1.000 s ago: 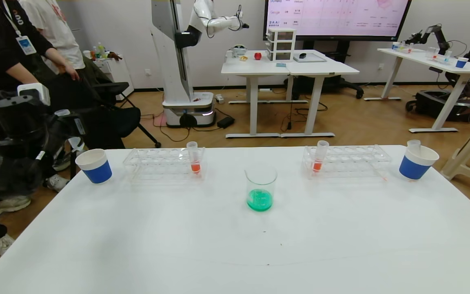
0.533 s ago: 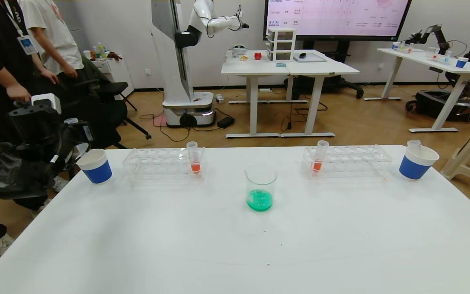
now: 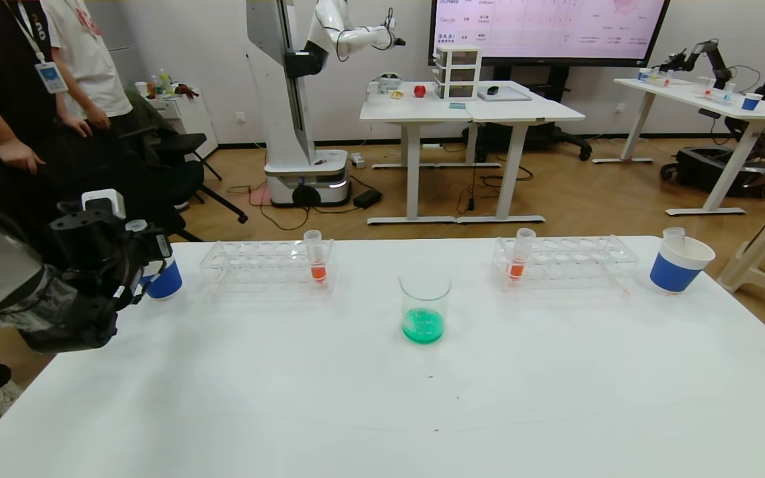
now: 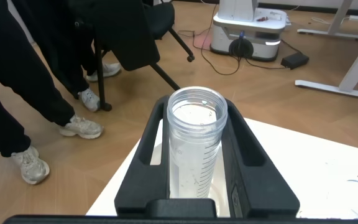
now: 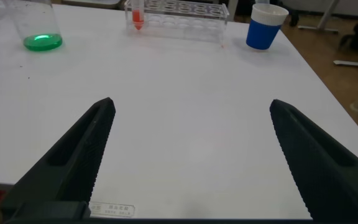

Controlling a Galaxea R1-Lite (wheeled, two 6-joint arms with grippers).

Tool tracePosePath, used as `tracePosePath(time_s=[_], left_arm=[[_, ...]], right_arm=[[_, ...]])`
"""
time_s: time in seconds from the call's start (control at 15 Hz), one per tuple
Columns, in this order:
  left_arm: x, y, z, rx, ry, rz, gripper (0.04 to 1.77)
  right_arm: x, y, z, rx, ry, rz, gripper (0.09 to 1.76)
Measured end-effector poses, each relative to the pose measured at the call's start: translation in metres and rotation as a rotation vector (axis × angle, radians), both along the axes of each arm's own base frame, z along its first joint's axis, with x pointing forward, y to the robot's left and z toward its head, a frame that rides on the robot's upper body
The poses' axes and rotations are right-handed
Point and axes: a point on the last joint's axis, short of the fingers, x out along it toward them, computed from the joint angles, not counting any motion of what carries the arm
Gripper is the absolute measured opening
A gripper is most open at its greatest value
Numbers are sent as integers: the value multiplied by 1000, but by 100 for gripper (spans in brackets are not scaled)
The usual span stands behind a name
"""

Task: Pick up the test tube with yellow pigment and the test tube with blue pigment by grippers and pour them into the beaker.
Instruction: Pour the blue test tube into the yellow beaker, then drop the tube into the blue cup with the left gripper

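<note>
My left gripper (image 3: 145, 255) is at the table's far left, shut on an empty clear tube (image 4: 194, 149) held upright over the left blue-and-white paper cup (image 3: 165, 283). The left wrist view shows the gripper (image 4: 197, 109) and the cup's white rim under the tube. The beaker (image 3: 424, 305) stands mid-table with green liquid in its bottom; it also shows in the right wrist view (image 5: 36, 25). No tube with yellow or blue liquid is in view. My right gripper (image 5: 191, 104) is open and empty, low over the near right of the table, out of the head view.
Two clear racks (image 3: 266, 265) (image 3: 565, 260) each hold one orange-red tube (image 3: 317, 255) (image 3: 519, 255). A second paper cup (image 3: 678, 265) at the far right holds an empty tube. People stand beyond the table's left edge (image 3: 57, 358).
My left arm has swung in from off the table's left and come down, bringing the empty tube over the left paper cup. The people at the left have shifted.
</note>
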Motion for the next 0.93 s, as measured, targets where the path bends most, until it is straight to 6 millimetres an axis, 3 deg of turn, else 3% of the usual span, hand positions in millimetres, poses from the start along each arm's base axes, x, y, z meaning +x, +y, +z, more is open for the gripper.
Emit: tracePosePath(time_s=[0.47,0.53,0.6,0.73,0.8,0.93], left_arm=[[0,-1,-8,-3,21,-2,50],[0,-1,-8,-1,22,-2,62],[0,-1,-7,5,23,-2,89],[-1,-1,-2,14,14,-2,159],[-1,-4,4,18,1,-8,173],[-1,-19,22,32,-38,-44,175]], right_arm=[[0,0,0,0,0,0,174],[0,0,0,0,0,0,174],[0,0,0,0,0,0,174],[0,0,0,0,0,0,174],[0,0,0,0,0,0,174],[0,0,0,0,0,0,174]])
